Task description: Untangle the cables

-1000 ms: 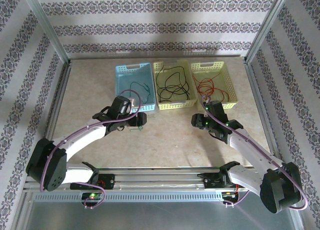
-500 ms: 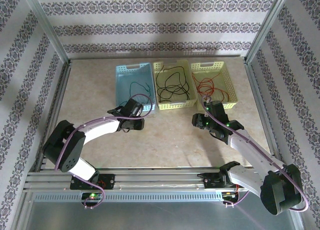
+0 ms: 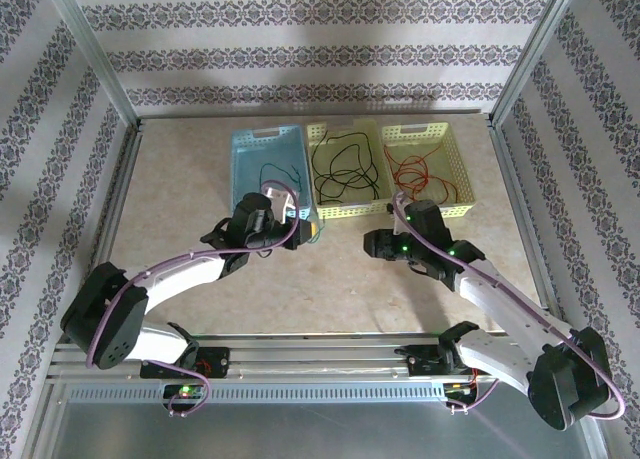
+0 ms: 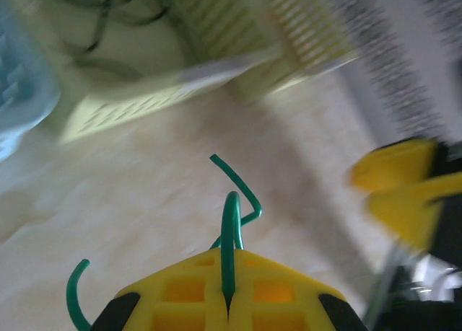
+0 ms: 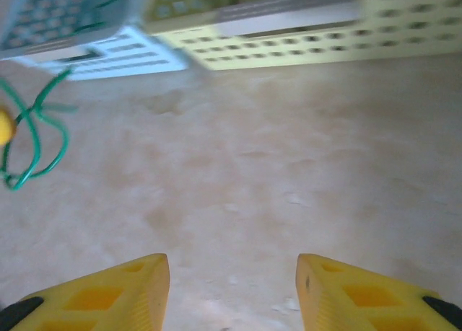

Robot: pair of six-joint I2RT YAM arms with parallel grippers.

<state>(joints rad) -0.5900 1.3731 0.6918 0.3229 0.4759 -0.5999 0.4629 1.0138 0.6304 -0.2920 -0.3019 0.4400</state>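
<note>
Left pincer (image 4: 228, 296) is clamped shut on the dark green cable (image 4: 232, 215), which loops out past its fingertips above the tabletop (image 4: 144, 201). Right pincer (image 5: 231, 288) stands half open and holds nothing, with the green cable ahead to its left. Beyond both pincers, the black cable (image 3: 345, 172) lies in the middle basket (image 3: 350, 211) and the red cable (image 3: 420, 169) in the right basket (image 3: 420, 129).

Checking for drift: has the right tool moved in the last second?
Yes. The right tool slid left, from in front of the right-hand basket to in front of the middle basket.
</note>
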